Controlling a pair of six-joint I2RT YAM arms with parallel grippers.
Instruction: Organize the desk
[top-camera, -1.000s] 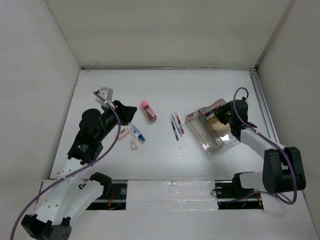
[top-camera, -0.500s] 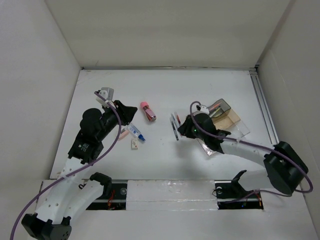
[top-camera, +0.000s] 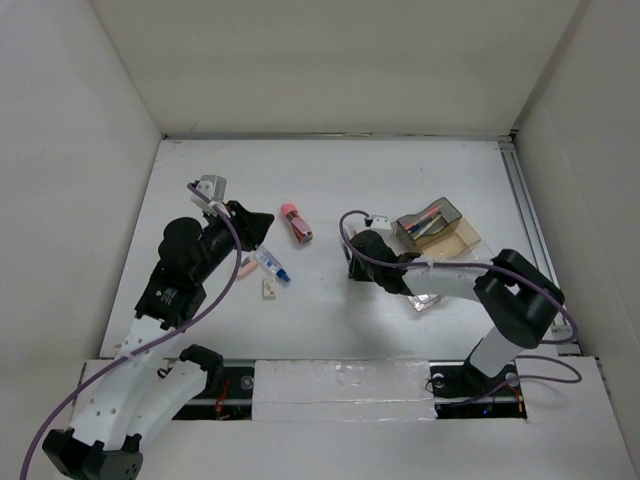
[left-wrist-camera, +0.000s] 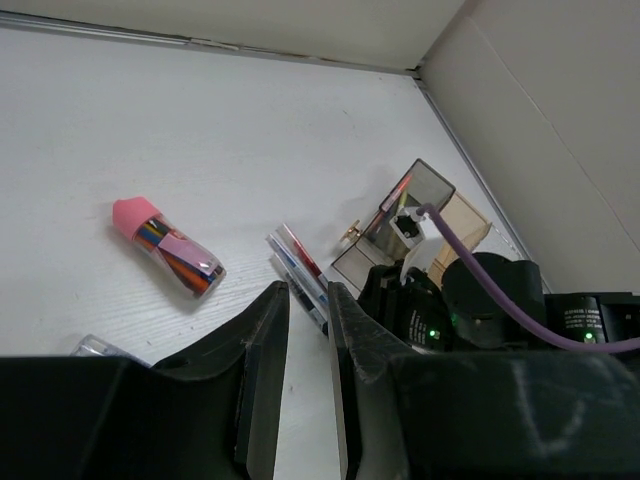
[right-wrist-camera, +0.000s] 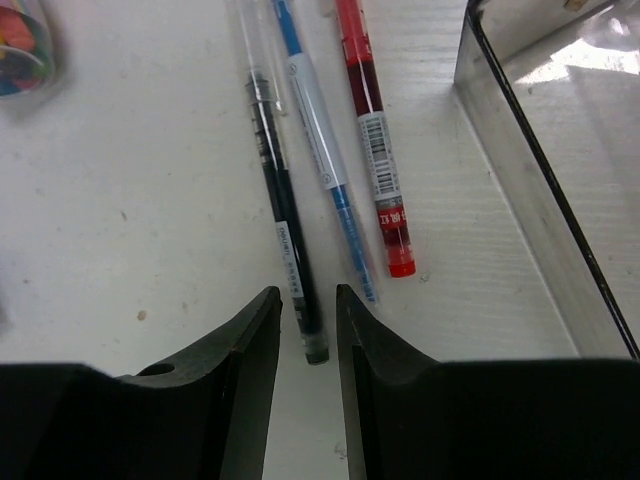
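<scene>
Setup was basically a white box. A plain far wall (top-camera: 330, 60), a left wall (top-camera: 60, 180) and a right wall (top-camera: 600, 150), all bare white panels, closed in the desk (top-camera: 400, 170) on three sides. The top itself was flat matte white. A thin metal rail (top-camera: 527, 215) ran along its right edge, near to far. A white strip (top-camera: 340, 385) capped the near edge. Light was soft and even, with only faint shadows.

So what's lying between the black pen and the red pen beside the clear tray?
A blue pen lies between the black pen and the red pen, the three side by side on the desk. The right wrist view shows it clearly.
</scene>
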